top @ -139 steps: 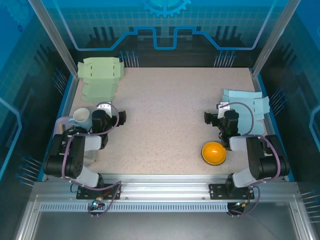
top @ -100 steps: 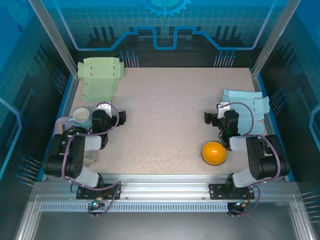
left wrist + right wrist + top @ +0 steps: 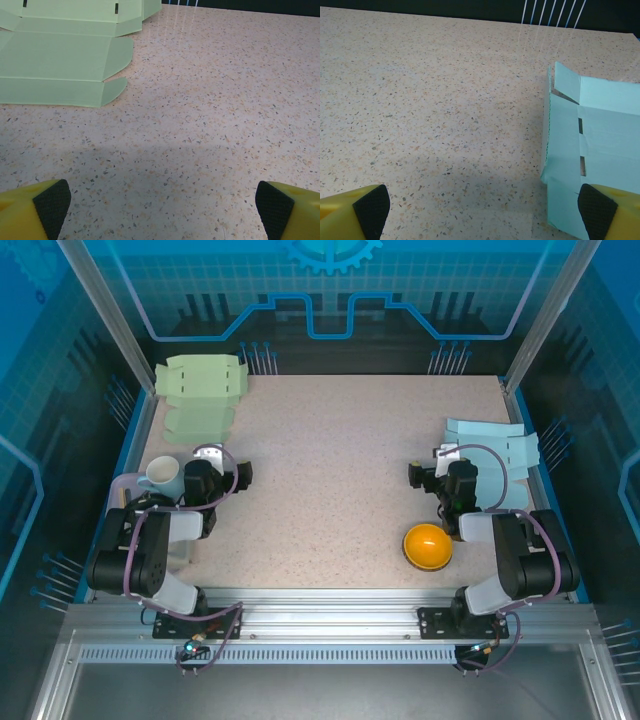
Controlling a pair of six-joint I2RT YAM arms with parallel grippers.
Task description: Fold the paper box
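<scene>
Both arms sit folded back near the front edge of the desk (image 3: 330, 440). The left hand (image 3: 162, 205) is spread wide above bare desk and grips nothing. The right hand (image 3: 482, 209) is spread just as wide. The green paper box sheets (image 3: 200, 395) lie flat in the far left corner. The pale blue paper box sheets (image 3: 495, 455) lie along the right edge, just beside the right hand. A light blue mug (image 3: 163, 477) stands at the left edge. An orange bowl (image 3: 428, 545) sits near the front right.

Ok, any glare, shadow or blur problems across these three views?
Top external: table evenly lit, sharp. Left wrist: soft shadow over the near table, faint glare streaks far off, green paper crisp. Right wrist: similar near shadow and far streaks, blue paper sharp.
</scene>
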